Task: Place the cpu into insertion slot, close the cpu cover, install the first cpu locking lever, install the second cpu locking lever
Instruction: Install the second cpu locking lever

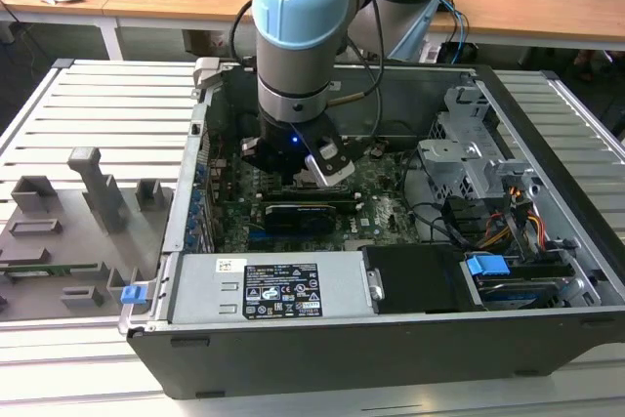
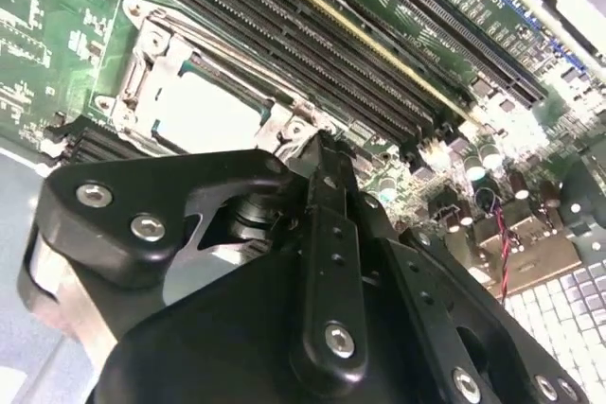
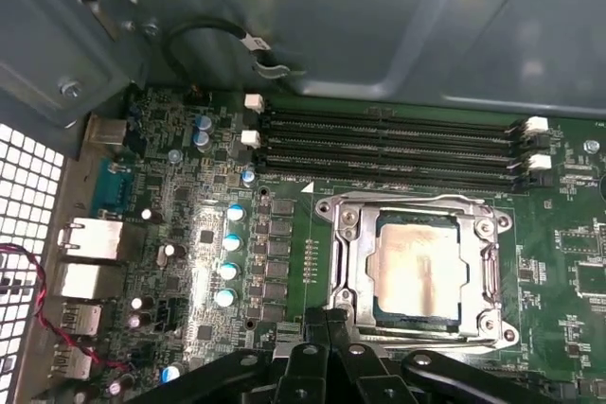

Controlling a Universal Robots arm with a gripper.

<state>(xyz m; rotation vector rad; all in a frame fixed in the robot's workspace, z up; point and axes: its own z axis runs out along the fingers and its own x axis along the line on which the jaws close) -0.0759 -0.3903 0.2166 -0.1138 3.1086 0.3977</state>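
The cpu [image 3: 421, 267] lies flat in the insertion slot [image 3: 352, 302] on the green motherboard, its dull silver top showing. The cpu cover [image 3: 348, 251] is down over it, and the chip shows through the cover's square window. In the second wrist view the cpu [image 2: 204, 115] and cover [image 2: 156, 63] sit just beyond my black fingertips. My gripper [image 3: 328, 321] is shut with nothing seen between the fingers, and its tips hover at one corner of the socket frame. In the exterior view the gripper [image 1: 288, 168] reaches down into the open computer case.
Long black memory slots [image 3: 388, 144] run beside the socket, with blue-topped capacitors [image 3: 230, 243] on another side. A black finned card [image 1: 308, 214], the power supply [image 1: 278, 290], a metal drive cage [image 1: 469, 158] and cables [image 1: 518, 222] crowd the case. A grey fixture tray [image 1: 68, 231] lies outside.
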